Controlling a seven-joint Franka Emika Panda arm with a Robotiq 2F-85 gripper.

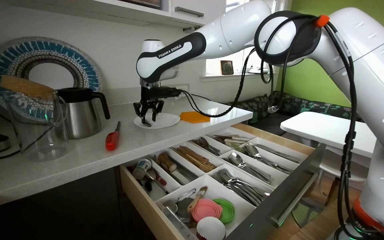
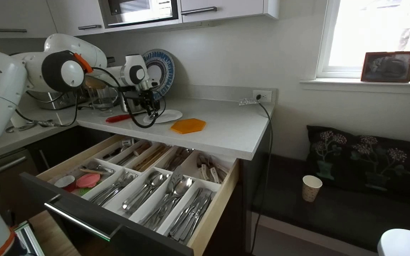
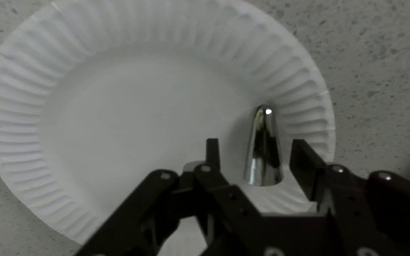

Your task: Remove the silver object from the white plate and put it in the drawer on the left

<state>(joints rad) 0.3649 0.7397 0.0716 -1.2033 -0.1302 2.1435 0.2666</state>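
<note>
Straddles one silver object (image 3: 264, 153) on one white plate (image 3: 137, 106) with two parted fingers (image 3: 307, 170) of one gripper (image 3: 255, 154), higher than one pulled-out drawer (image 1: 145, 207).

One silver object (image 3: 264, 151), one hexagon (image 2: 188, 126), apparently two plates (image 3: 137, 110).

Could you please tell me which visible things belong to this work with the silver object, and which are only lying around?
Belongs to the job:
silver object
white plate, under it
drawer, pulled open
gripper, open over the white plate

Only lying around:
red-handled tool
orange hexagonal piece
metal jug
clear pitcher
patterned round plate
cup
</note>
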